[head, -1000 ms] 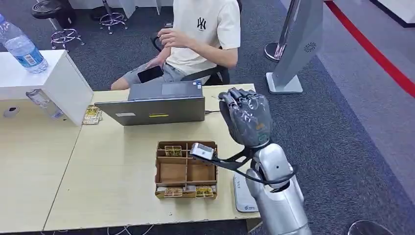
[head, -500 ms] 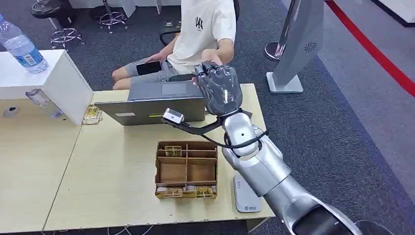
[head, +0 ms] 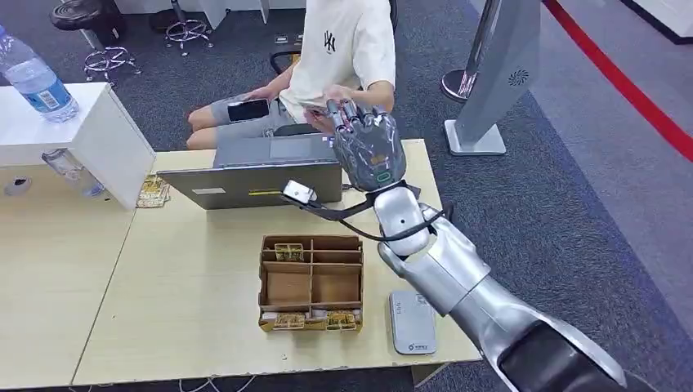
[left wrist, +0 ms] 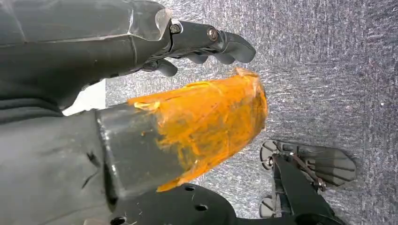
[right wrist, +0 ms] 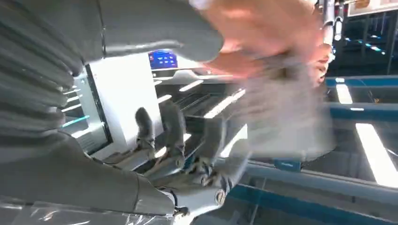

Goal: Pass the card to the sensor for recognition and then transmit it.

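Dark fingers of the silver right hand, upper centre, stand spread. At their tips is a blur we take for the pale flat card, under a person's hand; whether it is gripped, we cannot tell. Judged light, stiff and slippery: pinch its faces near an edge. The left hand hangs loose and holds nothing.

Grey carpet spreading under pale wooden tables, red floor stripe running alongside, stools standing behind.
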Motion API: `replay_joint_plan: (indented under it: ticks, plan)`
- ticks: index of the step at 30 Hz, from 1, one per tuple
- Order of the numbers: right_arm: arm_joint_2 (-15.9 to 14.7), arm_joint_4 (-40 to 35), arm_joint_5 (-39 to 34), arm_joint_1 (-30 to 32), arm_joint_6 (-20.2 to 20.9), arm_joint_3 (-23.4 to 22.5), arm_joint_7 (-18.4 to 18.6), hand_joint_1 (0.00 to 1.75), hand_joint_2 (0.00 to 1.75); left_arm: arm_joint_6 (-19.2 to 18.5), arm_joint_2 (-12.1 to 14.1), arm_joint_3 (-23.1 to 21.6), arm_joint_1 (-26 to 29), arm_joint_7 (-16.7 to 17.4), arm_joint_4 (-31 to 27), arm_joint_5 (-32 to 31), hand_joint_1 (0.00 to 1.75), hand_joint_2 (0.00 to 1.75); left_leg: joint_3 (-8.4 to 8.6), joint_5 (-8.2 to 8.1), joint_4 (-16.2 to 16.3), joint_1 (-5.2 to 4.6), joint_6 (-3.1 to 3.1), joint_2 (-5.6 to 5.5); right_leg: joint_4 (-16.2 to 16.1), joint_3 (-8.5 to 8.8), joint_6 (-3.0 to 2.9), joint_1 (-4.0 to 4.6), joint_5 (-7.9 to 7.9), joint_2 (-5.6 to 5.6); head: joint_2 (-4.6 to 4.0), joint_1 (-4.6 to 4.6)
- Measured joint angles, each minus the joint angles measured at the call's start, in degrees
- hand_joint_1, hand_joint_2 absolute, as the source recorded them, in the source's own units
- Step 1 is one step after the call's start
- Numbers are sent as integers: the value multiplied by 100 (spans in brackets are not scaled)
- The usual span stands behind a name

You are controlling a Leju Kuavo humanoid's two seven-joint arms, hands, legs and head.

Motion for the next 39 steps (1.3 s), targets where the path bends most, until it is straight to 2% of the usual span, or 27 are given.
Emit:
replay_joint_plan:
  ticks: [4, 6, 8, 12, 13, 14, 17, 19, 20, 21, 27, 31, 37, 39]
  plan:
    - [-61, -287, 0, 306, -2, -96, -271, 0, 0, 9, -2, 0, 2, -18, 0, -2, 0, 0, -1, -1, 0, 0, -1, 0, 0, 0, 0, 0, -1, 0, 0, -2]
    - [-72, -659, -21, 652, -4, -270, -543, 0, 0, 26, -7, 0, 1, -22, 0, 4, 0, 0, -2, -1, 0, 0, -1, -3, 0, 0, 0, 0, -1, -2, 0, -2]
    - [-28, -1076, -136, 1065, -7, -532, -1153, 0, 0, 39, -11, 0, 3, -33, 0, 18, 0, 0, -5, -2, 0, 1, -1, -5, 0, -2, 1, 1, -3, -4, 0, 0]
    - [398, -1990, -779, 2062, -7, -1367, -3055, 0, 0, 72, -33, 2, 5, -59, 0, 50, 0, 0, -10, -3, -2, 2, -1, -9, -1, -5, 0, 2, -8, -9, 0, -2]
    - [503, -2171, -894, 2299, -7, -1539, -3361, 0, 0, 87, -42, 2, 7, -72, 0, 55, 0, 0, -13, -3, -2, 3, -1, -10, -1, -6, 0, 2, -8, -11, 0, 2]
    - [609, -2346, -946, 2507, -7, -1700, -3539, 0, 0, 98, -53, 6, 9, -77, 0, 57, 0, 0, -16, -3, -2, 3, -1, -10, 0, -8, 0, 2, -8, -10, 0, -2]
    - [783, -2641, -984, 2868, -7, -1983, -3659, 0, 0, 109, -63, 9, 8, -81, 0, 57, 0, 0, -15, -3, -2, 2, -1, -8, -1, -9, 0, 2, -7, -9, 0, 0]
    - [905, -2789, -1144, 3068, -7, -2147, -3992, 0, 0, 120, -66, 18, 8, -87, 0, 66, 0, 0, -13, -2, -2, 2, -1, -6, -1, -8, 0, 2, -6, -9, 0, 0]
    - [990, -2852, -1224, 3212, -7, -2240, -4258, 0, 175, 131, -66, 24, 9, -92, 0, 74, 0, 0, -13, -2, -2, 2, -1, -6, -1, -7, 0, 1, -6, -9, 0, 0]
    - [1072, -2907, -1279, 3379, -7, -2297, -4440, 0, 175, 148, -70, 30, 11, -96, 0, 89, 0, 0, -13, -2, -2, 2, -1, -7, -1, -7, -1, 1, -6, -9, 0, 0]
    - [1143, -3362, -1401, 4250, -7, -2179, -4400, 0, 175, 227, -122, 238, 11, -195, 0, 46, 0, 0, -15, -4, -2, 2, -1, -8, -1, -9, 0, 1, -7, -8, 0, 0]
    - [1141, -3436, -1178, 4643, -4, -2037, -4369, 0, 175, 240, -149, 365, 11, -199, 0, 44, 0, 0, -16, -6, -2, 2, -1, -6, -2, -13, 0, 1, -8, -8, 0, 0]
    - [990, -3309, -817, 4696, -2, -1816, -3739, 0, 175, 243, -173, 492, 10, -205, 0, 11, 0, 0, -15, -4, -2, 2, 0, -1, -3, -11, -1, 1, -5, -6, 0, 0]
    - [931, -3197, -780, 4674, -2, -1720, -3532, 14, 175, 245, -177, 516, 10, -205, 0, 7, 0, 0, -15, -2, -2, 2, -1, -1, -2, -10, -1, 1, -4, -6, 0, 0]
